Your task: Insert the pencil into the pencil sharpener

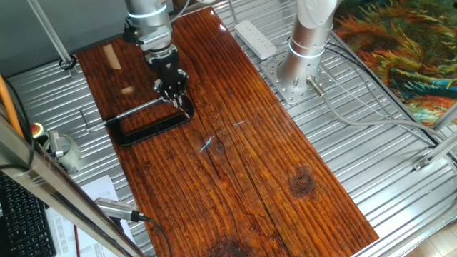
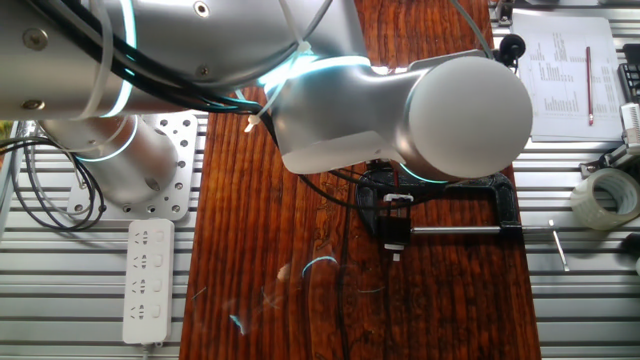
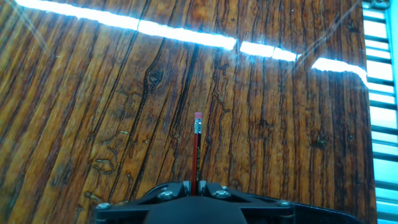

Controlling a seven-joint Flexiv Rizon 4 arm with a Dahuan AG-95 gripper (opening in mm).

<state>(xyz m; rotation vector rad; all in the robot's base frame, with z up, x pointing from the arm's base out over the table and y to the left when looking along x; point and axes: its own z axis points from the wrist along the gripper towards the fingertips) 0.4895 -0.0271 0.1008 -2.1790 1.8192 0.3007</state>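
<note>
One thin dark pencil with a reddish eraser end (image 3: 197,146) is held between the black two-finger gripper (image 3: 194,185) in the hand view. The fingers (image 3: 180,188) are closed tightly on its lower part, and the reddish end points away from the hand, above the glossy brown wooden table (image 3: 81,112).

In one fixed view, the gripper (image 1: 175,96) hangs low over the far left part of the table (image 1: 243,171), just beside the silver rod of a black C-shaped clamp (image 1: 146,125) that lies flat on the wood. A short piece of the pencil (image 1: 185,107) shows under the fingers, near the end of the rod. Two pale reflections lie beyond the clamp, near the table's far edge.

In the other fixed view, the big silver arm covers much of the clamp (image 2: 500,200), and the gripper (image 2: 393,235) is seen at the clamp's rod. A white power strip (image 2: 147,280) lies on the metal surface beside the table. I cannot identify a pencil sharpener in any view.
</note>
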